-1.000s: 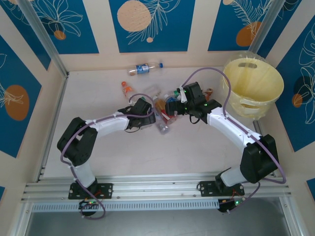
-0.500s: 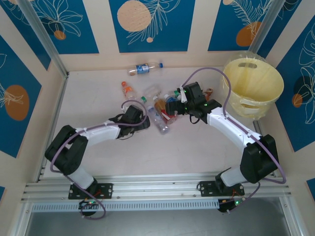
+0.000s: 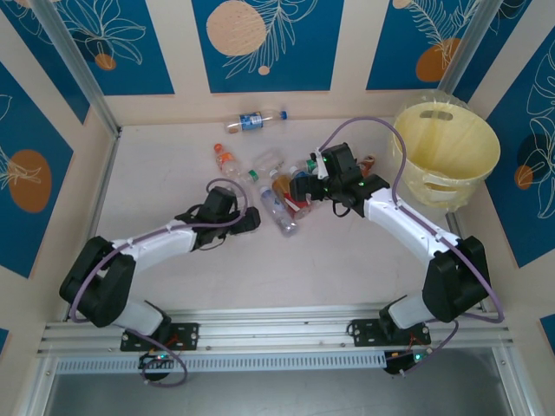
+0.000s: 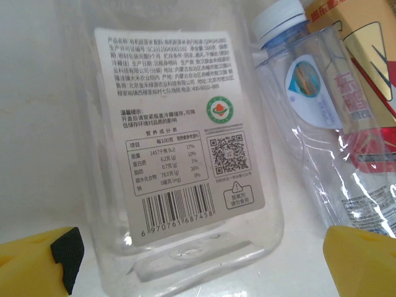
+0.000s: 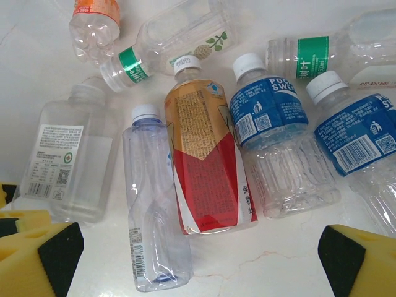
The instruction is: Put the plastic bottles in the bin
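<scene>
Plastic bottles [image 3: 282,195]: most lie on their sides in a loose cluster on the surface [image 3: 329,260], between the left gripper [image 3: 254,218] and the right gripper [image 3: 301,186].
Square clear bottle [image 4: 179,124]: straight ahead of the left gripper, its base between the two yellow fingers [image 4: 359,263] with a gap on either side. A white printed label with a barcode faces up.
White-capped clear bottle [image 4: 309,111]: just right of the square one, ahead of the left gripper's right finger, cap pointing away.
Red-and-gold bottle [image 5: 204,167]: directly ahead of the right gripper, centred between its fingers and lying against the white-capped clear bottle on its left.
Blue-label bottles [image 5: 269,133]: two side by side, ahead and to the right of the right gripper, white caps pointing away.
Green-banded bottle [image 5: 167,43]: farther ahead of the right gripper, lying crosswise.
Orange-label bottle [image 5: 93,21]: farthest ahead-left of the right gripper.
Lone blue-label bottle [image 3: 251,120]: well beyond both grippers, by the far wall.
Left gripper: jaws wide apart, holding nothing, low at the surface.
Right gripper: jaws wide apart, empty, above the cluster.
Bin [image 3: 468,152]: upright, well apart from the right gripper, on the side away from the cluster.
</scene>
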Robot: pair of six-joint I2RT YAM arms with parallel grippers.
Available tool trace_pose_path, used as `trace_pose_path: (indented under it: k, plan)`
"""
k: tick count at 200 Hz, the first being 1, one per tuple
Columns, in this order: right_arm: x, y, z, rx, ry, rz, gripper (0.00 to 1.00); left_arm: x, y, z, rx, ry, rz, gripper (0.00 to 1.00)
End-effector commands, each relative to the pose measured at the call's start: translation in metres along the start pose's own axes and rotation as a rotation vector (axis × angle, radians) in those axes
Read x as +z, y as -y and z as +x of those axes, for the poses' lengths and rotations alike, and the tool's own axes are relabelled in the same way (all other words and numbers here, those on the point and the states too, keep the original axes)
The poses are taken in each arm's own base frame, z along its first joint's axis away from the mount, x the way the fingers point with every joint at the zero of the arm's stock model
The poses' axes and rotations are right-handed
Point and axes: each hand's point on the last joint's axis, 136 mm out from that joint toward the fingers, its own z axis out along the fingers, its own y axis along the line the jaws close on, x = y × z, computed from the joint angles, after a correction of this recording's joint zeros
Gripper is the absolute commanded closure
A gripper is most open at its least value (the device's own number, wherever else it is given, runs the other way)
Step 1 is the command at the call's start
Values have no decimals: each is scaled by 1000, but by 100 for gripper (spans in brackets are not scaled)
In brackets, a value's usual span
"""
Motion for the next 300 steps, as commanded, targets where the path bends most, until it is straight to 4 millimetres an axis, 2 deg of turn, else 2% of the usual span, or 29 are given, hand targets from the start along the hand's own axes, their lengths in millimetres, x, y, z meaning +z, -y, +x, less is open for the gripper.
trace_pose_path:
  k: [1,22,57,121,163,175,207,251,300]
  plan:
    - [-3,-4,-9,-22,23,1,0,-1,-29,11,81,-56,-162,0]
    - [-3,-3,-9,-25,23,9,0,4,-19,16,127,-101,-133,0]
    - [-2,-4,-9,-20,24,4,0,15,-14,19,226,-162,-237,0]
    - [2,-1,-3,-24,8,13,0,48,-23,37,248,-231,-315,0]
    - [5,-1,-1,-24,-1,16,0,49,-20,33,245,-210,-304,3]
    - [6,0,0,-23,-5,17,0,46,-11,28,239,-186,-264,7]
    - [9,-1,1,-21,-13,14,0,36,5,15,204,-113,-181,26]
    - [7,-3,0,-22,-7,2,0,16,4,5,211,-61,-180,44]
    - [7,-5,0,-13,-11,-9,0,3,2,6,226,-7,-119,64]
